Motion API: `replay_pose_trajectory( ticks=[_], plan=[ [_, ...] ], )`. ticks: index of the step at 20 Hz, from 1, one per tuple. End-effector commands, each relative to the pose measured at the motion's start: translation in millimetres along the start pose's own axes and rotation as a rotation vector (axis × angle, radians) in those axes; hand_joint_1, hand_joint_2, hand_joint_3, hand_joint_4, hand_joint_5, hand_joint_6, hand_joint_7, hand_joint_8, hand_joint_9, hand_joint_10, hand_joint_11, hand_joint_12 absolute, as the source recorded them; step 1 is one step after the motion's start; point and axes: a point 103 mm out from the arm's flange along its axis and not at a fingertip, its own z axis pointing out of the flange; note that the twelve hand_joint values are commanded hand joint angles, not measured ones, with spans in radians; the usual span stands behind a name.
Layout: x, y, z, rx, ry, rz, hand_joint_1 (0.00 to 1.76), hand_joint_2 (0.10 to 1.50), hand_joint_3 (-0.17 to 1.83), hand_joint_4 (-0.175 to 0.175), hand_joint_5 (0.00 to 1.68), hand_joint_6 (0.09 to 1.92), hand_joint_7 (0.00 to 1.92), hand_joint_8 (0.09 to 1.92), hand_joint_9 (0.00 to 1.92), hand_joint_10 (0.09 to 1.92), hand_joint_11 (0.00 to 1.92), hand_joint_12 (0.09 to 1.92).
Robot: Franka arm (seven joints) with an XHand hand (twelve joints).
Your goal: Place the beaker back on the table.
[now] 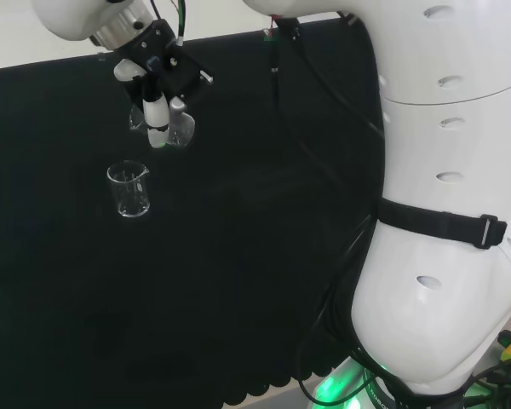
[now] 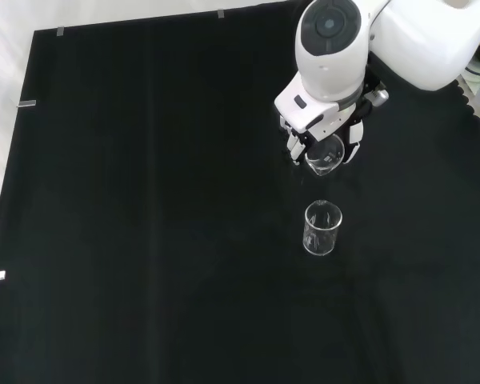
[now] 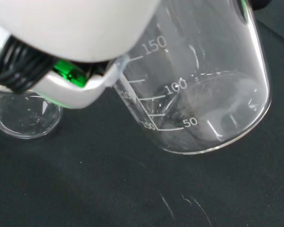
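The hand [image 1: 157, 81] hangs above the black cloth with its fingers curled round a clear glass beaker [image 1: 177, 128]. In the front view the hand [image 2: 324, 128] holds that beaker [image 2: 325, 154] just under the arm's round grey cap. The wrist view shows the held beaker [image 3: 199, 94] close up, tilted, with printed scale marks and nothing in it, its base above the cloth. A second clear beaker [image 1: 129, 188] stands upright on the cloth, nearer the camera in the front view [image 2: 322, 228] and beside the held one in the wrist view [image 3: 23, 116].
The black cloth [image 2: 144, 200] spreads wide to the left in the front view. The arm's big white links [image 1: 443, 196] stand at the right of the head view, with cables running down beside them.
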Motion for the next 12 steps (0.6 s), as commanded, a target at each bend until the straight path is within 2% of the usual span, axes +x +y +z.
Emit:
replay_pose_trajectory(
  ticks=[1,12],
  plan=[
    [9.5,1.0,-3.5,-0.005,-0.003,-0.02,1.44,0.58,0.67,-0.175,1.37,0.45,1.37,0.55,1.59,0.09,1.39,0.6],
    [8.5,0.0,-0.5,-0.038,0.01,-0.019,1.44,0.58,0.67,-0.175,1.37,0.45,1.37,0.55,1.59,0.09,1.38,0.6]
  ],
)
